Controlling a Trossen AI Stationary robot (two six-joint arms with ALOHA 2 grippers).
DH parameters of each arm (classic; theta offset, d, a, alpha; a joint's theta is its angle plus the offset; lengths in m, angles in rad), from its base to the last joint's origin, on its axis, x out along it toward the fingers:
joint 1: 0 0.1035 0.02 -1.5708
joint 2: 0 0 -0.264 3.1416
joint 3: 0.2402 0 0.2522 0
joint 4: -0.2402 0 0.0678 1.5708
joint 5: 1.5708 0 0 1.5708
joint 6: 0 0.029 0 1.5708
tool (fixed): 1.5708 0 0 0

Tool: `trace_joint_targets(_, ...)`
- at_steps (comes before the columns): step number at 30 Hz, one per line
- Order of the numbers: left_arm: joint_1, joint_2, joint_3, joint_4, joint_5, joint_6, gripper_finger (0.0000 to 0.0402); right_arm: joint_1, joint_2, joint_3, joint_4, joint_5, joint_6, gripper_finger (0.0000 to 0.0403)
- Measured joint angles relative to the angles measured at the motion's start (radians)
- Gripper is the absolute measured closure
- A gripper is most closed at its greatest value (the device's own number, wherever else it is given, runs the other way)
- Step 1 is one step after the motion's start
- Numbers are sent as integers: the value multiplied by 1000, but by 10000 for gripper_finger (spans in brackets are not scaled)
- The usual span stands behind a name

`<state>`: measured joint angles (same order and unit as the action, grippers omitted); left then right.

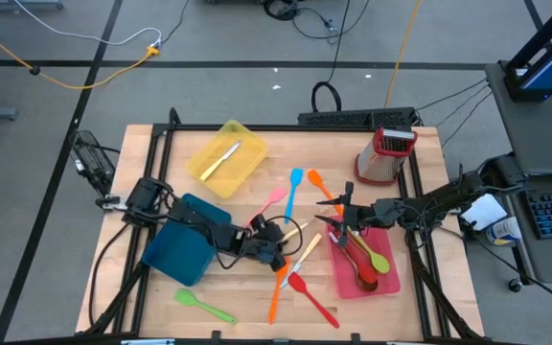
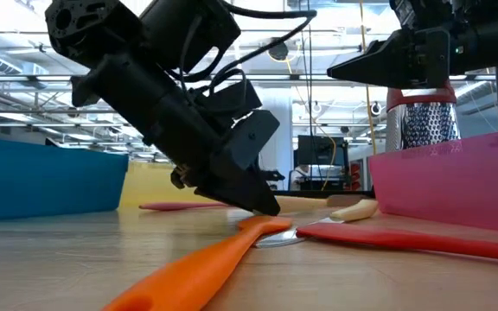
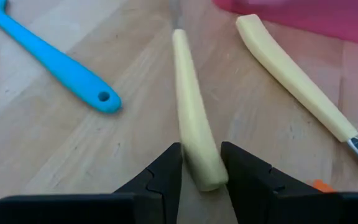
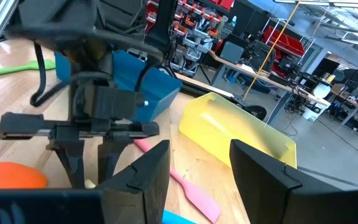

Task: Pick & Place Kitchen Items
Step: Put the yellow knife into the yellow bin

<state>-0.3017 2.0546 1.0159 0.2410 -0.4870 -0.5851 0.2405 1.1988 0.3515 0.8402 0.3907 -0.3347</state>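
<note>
My left gripper (image 1: 276,254) is low over the table's middle, shut on a cream-handled knife (image 3: 191,106); it also shows in the low view (image 2: 262,207). A second cream-handled knife (image 3: 297,81) lies beside it on the wood. My right gripper (image 1: 338,218) hovers open and empty (image 4: 194,168) by the red tray (image 1: 391,278), which holds several spoons. Blue (image 1: 293,192), pink (image 1: 271,199), orange (image 1: 278,292), red (image 1: 312,297) and green (image 1: 204,307) spatulas lie flat on the table. Another cream knife lies in the yellow tray (image 1: 247,172). My left gripper pinches the cream handle's free end (image 3: 205,177) between its two fingers (image 3: 166,171). The fingers slant down from the table's left side and lie roughly along the handle. The handle points away from the gripper; whether it lies on the wood or just above it, I cannot tell.
A blue tray (image 1: 175,259) stands under my left arm. A red-topped metal grater (image 1: 386,153) stands at the back right. The orange spatula (image 2: 206,268) and red spatula (image 2: 405,238) lie close in front of my left gripper.
</note>
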Motion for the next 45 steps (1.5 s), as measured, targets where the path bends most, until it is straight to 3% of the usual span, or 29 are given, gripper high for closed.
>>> trace_joint_targets(6, -3, 10, 2, -71, -6, -8, 284, -10, 0, 0, 0, -1, 0, 243)
trace_joint_targets(14, 11, 8, -1, -10, 20, 95, 286, -41, 0, 0, -8, -1, 49, 243)
trace_joint_targets(20, 20, 9, -1, -6, 23, 75, 348, -51, 0, 0, -8, -1, 65, 243)
trace_joint_targets(25, 25, -16, -2, -34, 1, 58, 353, -51, 0, 0, -8, -1, 65, 243)
trace_joint_targets(29, 29, -88, -7, -147, -61, 36, 353, -51, 0, 0, -9, -1, 65, 243)
trace_joint_targets(39, 40, -376, -4, -612, -296, -128, 353, -51, 0, 1, -22, -1, 65, 243)
trace_joint_targets(45, 111, -522, -3, -861, -334, -229, 353, -51, 0, 1, -22, -1, 68, 243)
